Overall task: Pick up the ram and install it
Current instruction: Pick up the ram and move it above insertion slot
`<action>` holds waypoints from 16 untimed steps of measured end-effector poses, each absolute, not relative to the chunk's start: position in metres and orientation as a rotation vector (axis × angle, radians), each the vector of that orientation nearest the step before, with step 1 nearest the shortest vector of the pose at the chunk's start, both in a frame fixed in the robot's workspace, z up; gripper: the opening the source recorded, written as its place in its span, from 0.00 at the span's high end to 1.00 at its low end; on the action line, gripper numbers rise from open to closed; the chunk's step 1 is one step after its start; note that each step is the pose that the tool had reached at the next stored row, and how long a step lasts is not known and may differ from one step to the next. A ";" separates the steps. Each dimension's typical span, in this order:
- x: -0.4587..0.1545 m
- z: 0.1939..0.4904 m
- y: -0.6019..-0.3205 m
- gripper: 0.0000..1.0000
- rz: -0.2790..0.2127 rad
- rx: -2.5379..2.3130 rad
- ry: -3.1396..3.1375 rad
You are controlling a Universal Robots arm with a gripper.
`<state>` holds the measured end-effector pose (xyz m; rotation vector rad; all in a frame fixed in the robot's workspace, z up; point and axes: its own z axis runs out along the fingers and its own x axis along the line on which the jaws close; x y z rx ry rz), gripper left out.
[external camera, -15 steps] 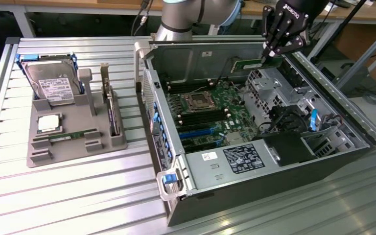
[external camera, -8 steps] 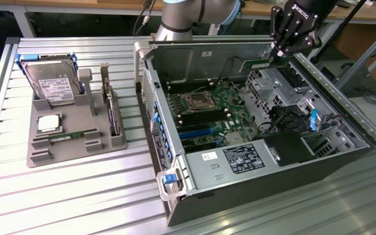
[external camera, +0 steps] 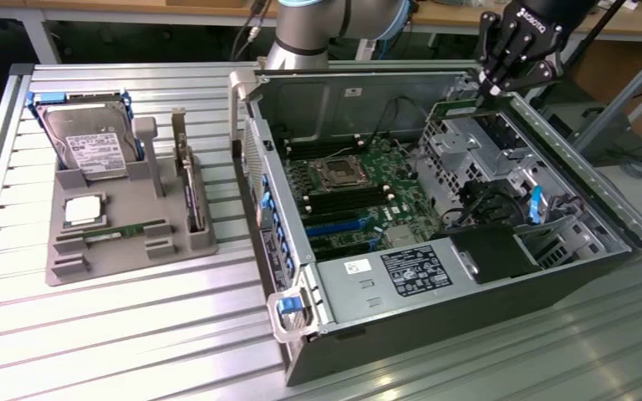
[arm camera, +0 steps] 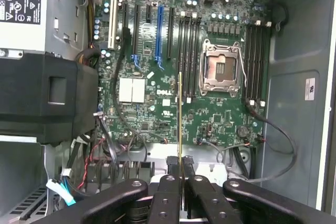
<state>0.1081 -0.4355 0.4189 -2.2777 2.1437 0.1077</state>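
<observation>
My gripper [external camera: 495,87] hangs over the far corner of the open computer case [external camera: 588,276], on the exterior view's right, above the drive cage. It is shut on the ram [external camera: 456,107], a thin green stick held level below the fingers. In the wrist view the ram [arm camera: 180,119] shows edge-on as a narrow line running out from between the black fingertips of the gripper [arm camera: 180,167]. Beneath it lies the green motherboard [arm camera: 157,103] with its empty processor socket [arm camera: 223,69]. Black memory slots [arm camera: 188,45] run on both sides of that socket.
A grey parts holder [external camera: 120,251] sits on the slatted table [external camera: 109,334] at the exterior view's left. It carries a hard drive [external camera: 96,142], a square silver processor [external camera: 84,210] and an upright card with a bracket [external camera: 191,192]. Cables [arm camera: 273,129] and a black power supply shroud [arm camera: 47,98] crowd the case.
</observation>
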 end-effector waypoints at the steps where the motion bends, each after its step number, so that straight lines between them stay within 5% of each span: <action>1: 0.111 0.419 -0.436 0.88 0.108 -2.278 2.144; 16: 0.143 0.419 -0.436 0.88 0.108 -2.278 2.144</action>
